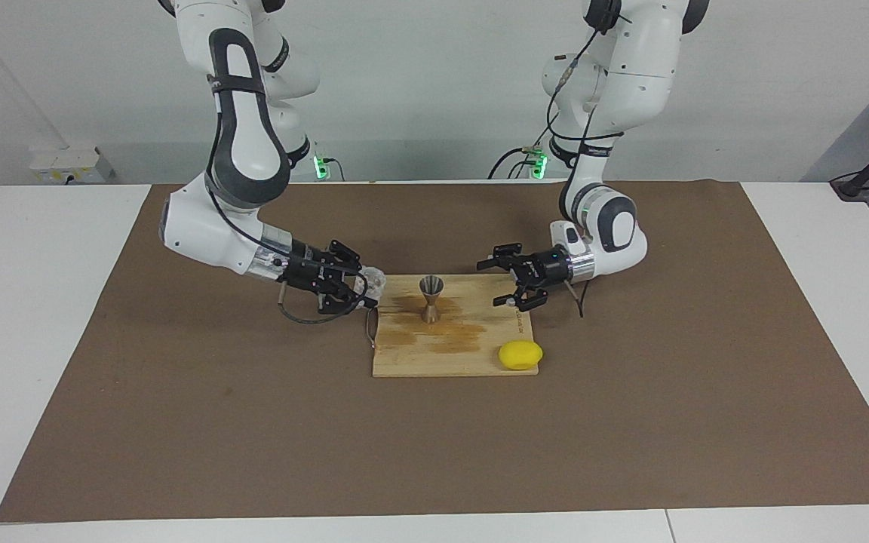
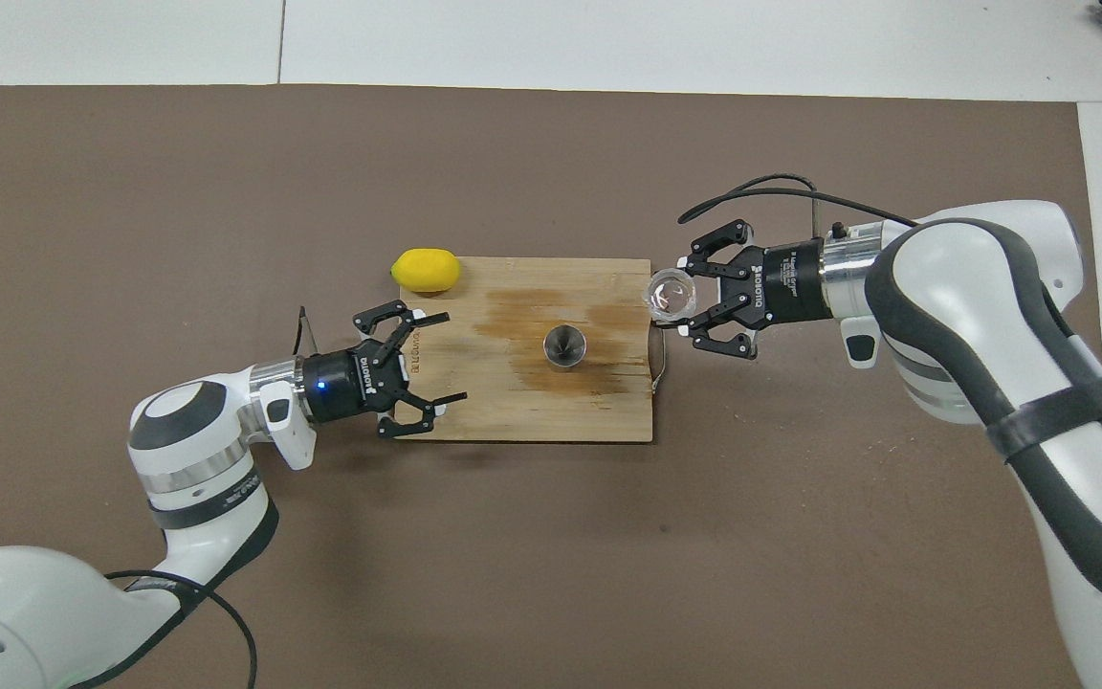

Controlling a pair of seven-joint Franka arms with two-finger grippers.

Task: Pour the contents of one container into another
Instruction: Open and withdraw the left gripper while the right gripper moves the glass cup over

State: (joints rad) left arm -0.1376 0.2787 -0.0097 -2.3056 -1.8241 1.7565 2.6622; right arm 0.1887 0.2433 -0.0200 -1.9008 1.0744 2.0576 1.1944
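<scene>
White surface [image 1: 42, 317], brown mat [image 1: 253, 422] spread over most of it, wooden cutting board [image 1: 449, 354] lying mid-mat with dark stains and a metal handle at the right arm's end, yellow lemon [image 1: 520, 355] on the board's corner toward the left arm's end, farther from the robots

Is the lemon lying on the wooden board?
Yes, the lemon lies on a corner of the wooden board.
</scene>
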